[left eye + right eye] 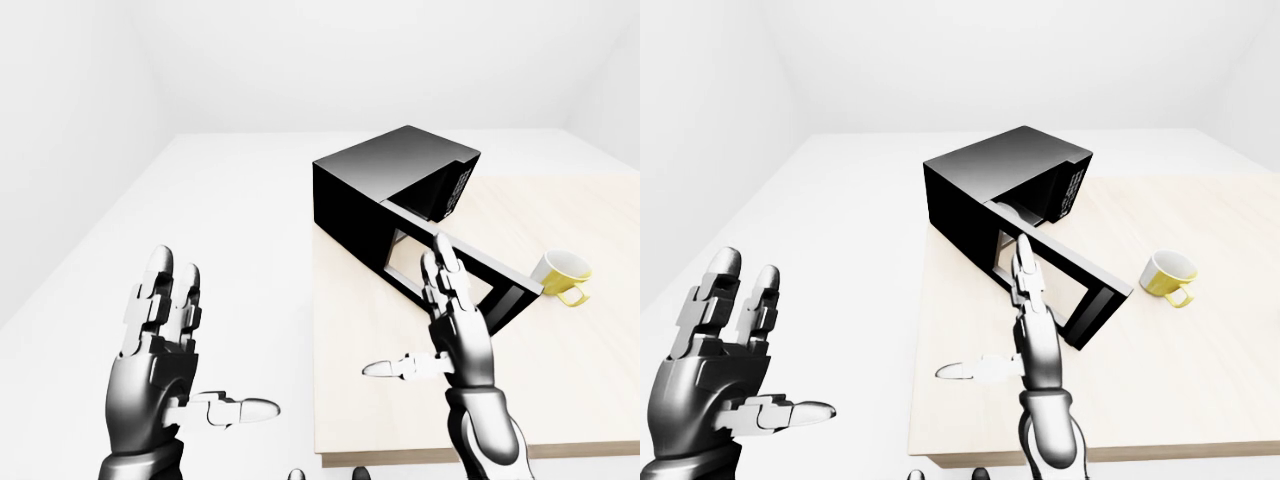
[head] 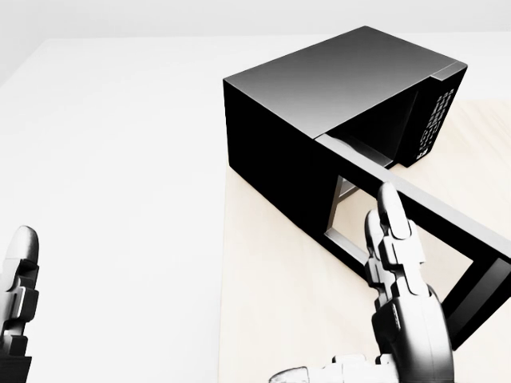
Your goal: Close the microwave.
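A black microwave (image 1: pixel 385 185) stands on a light wooden table (image 1: pixel 570 380) near the table's left edge, turned at an angle. Its door (image 1: pixel 465 270) with a glass window hangs open, swung out toward me and to the right. My right hand (image 1: pixel 440 310) is open, fingers raised and thumb out to the left, just below the outer side of the door; whether the fingertips touch it I cannot tell. My left hand (image 1: pixel 165 335) is open and empty, raised over the white floor at the lower left, away from the table.
A yellow mug (image 1: pixel 562 276) stands on the table to the right of the door's free end. The table's left edge (image 1: pixel 316 380) runs down the middle of the eye views. White floor and walls surround the table.
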